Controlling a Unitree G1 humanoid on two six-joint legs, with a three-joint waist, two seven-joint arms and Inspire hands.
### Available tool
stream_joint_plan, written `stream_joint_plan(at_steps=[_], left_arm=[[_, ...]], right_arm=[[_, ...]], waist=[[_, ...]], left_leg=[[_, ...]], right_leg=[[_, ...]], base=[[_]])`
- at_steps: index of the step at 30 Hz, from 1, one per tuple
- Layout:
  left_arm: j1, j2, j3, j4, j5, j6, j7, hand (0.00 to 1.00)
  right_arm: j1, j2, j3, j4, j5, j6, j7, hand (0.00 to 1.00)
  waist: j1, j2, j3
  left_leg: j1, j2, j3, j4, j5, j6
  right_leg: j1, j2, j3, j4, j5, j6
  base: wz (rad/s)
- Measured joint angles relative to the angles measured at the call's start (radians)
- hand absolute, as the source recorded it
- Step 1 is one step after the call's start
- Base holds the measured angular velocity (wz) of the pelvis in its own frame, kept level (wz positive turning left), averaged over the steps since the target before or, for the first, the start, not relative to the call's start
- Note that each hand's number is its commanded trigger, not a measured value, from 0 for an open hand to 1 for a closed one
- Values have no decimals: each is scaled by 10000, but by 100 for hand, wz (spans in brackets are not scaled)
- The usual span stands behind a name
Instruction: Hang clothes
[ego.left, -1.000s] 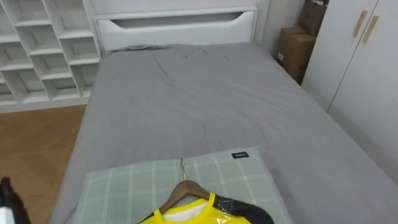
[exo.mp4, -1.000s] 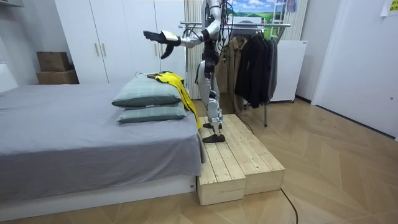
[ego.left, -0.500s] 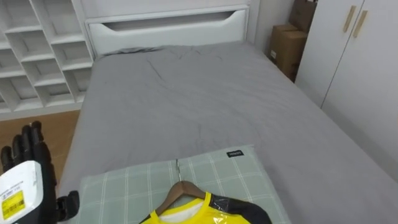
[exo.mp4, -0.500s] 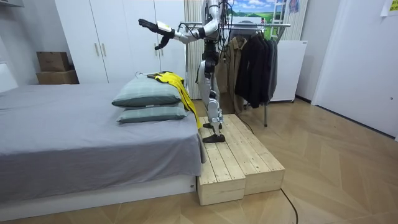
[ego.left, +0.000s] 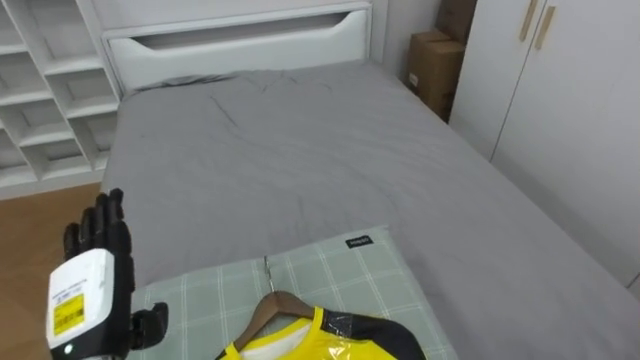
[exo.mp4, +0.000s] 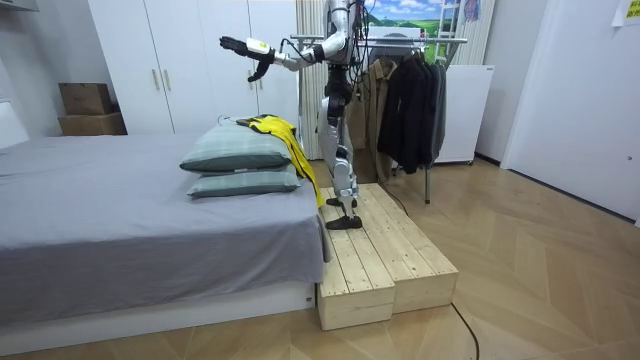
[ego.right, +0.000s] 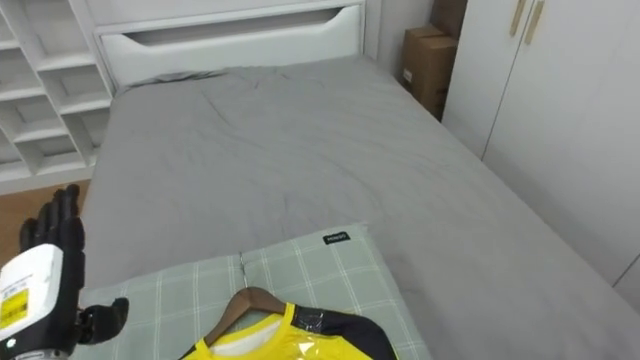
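A yellow shirt (ego.left: 322, 346) with a dark sleeve lies on a wooden hanger (ego.left: 268, 304), on top of a green checked pillow (ego.left: 205, 295) at the bottom of the eye views. My left hand (ego.left: 92, 288) is raised at the lower left, beside the pillow and apart from the shirt, its fingers straight and open, holding nothing. In the room view I stand on a wooden platform (exo.mp4: 385, 262) at the bed's end, my left hand (exo.mp4: 235, 44) stretched out high above the pillows (exo.mp4: 235, 152) and the yellow shirt (exo.mp4: 282, 132). A clothes rack (exo.mp4: 405, 40) with dark garments stands behind me.
The grey bed (ego.left: 300, 150) runs ahead to a white headboard (ego.left: 235, 35). White shelves (ego.left: 40, 80) line the left, a cardboard box (ego.left: 432, 62) and a white wardrobe (ego.left: 575, 110) the right. Wooden floor (ego.left: 30, 215) shows left of the bed.
My left arm has risen from below the picture into view at the lower left, lifting and reaching further out over the pillows. The eye views have shifted a little to the right.
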Motion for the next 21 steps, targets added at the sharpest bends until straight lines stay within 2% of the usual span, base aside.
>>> stream_joint_plan(at_steps=[9, 15, 21], left_arm=[[0, 2, -59, 257, 15, 21, -488, 0], [0, 0, -154, 805, 0, 213, -929, 0], [-5, -10, -508, 1023, -33, 237, -1332, 0]], right_arm=[[4, 6, -46, -23, -84, 1, 3, 0], [10, 41, -33, -79, -58, -6, 39, 0], [81, 38, -2, -229, -44, -3, 48, 0]], waist=[[-80, -6, -3], [-215, -77, -17], [-193, -99, -34]], left_leg=[[22, 0, 70, -1, 0, 0], [34, 2, 95, -2, 0, 0], [144, 7, 291, -82, -1, 1]], right_leg=[[8, 1, 62, 10, 1, 0], [13, 6, 86, 14, 5, 2], [13, 15, 259, 21, 34, 22]], base=[[-2], [-1], [-9]])
